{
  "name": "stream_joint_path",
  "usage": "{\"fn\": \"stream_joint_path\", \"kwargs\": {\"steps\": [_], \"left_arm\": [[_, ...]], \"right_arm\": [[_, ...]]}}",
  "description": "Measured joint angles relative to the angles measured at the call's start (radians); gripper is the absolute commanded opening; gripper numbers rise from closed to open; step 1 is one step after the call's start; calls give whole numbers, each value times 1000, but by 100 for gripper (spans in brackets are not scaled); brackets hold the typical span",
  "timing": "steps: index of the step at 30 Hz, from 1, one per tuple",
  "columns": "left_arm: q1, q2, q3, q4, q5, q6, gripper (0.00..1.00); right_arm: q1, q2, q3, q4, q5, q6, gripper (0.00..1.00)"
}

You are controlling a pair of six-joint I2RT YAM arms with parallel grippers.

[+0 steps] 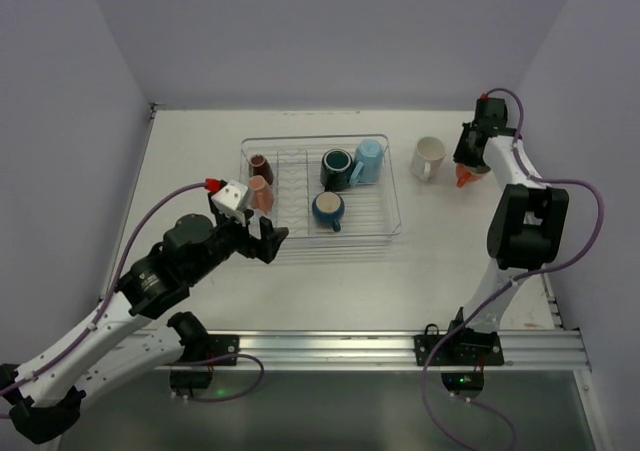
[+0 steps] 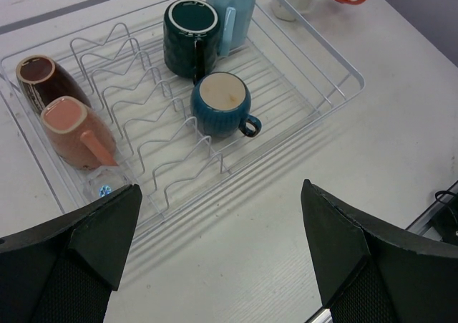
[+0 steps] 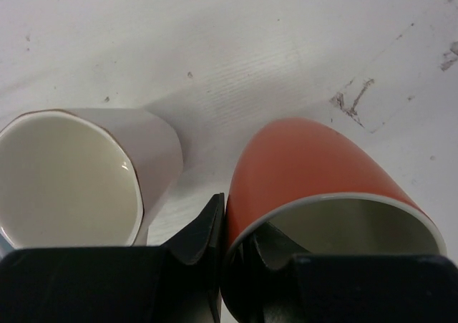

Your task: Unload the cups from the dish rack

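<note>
Your right gripper (image 3: pixel 240 226) is clamping the rim of the orange mug (image 3: pixel 315 165), one finger inside, one outside, arm stretching to the far right beside the white mug (image 3: pixel 79 172). Your left gripper (image 2: pixel 220 190) is hovering, jaws spread wide, by the near-left corner of the dish rack (image 2: pixel 300 101), navy mug (image 2: pixel 222 104) lying ahead inside it.

Soft, even, slightly bluish light falls from above. The tabletop (image 1: pixel 440 261) is bright without glare, and the dish rack (image 2: pixel 293 87) throws only faint wire shadows. The left end effector (image 2: pixel 220 194) looks dark and soft-edged. The orange mug (image 3: pixel 308 158) casts a diffuse shadow, and the right end effector (image 3: pixel 240 237) is near-black.
</note>
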Motion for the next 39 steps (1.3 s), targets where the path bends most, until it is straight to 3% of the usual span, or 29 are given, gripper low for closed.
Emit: {"fn": "stream_joint_path", "kwargs": {"steps": [5, 11, 14, 23, 26, 30, 36, 39], "left_arm": [[0, 18, 0, 0, 0, 0, 100], [1, 47, 0, 0, 0, 1, 100], [2, 64, 0, -1, -1, 1, 100], [6, 114, 0, -1, -16, -3, 100], [7, 154, 11, -3, -15, -13, 100], [7, 218, 60, 5, -2, -46, 100], [6, 405, 172, 93, 10, -92, 100], [6, 568, 254, 150, 0, -97, 100]], "right_arm": [[-4, 65, 53, -6, -32, -15, 2], [-5, 128, 90, -18, -50, -21, 12], [-5, 154, 98, -18, -50, -21, 21], [-5, 116, 100, -26, -38, 21, 61], [-5, 8, 70, -19, -44, 50, 70], [-6, -240, -63, 44, -75, 100, 71], [-5, -726, -499, 311, -232, 229, 72], [23, -866, -694, 420, -307, 293, 72]]}}
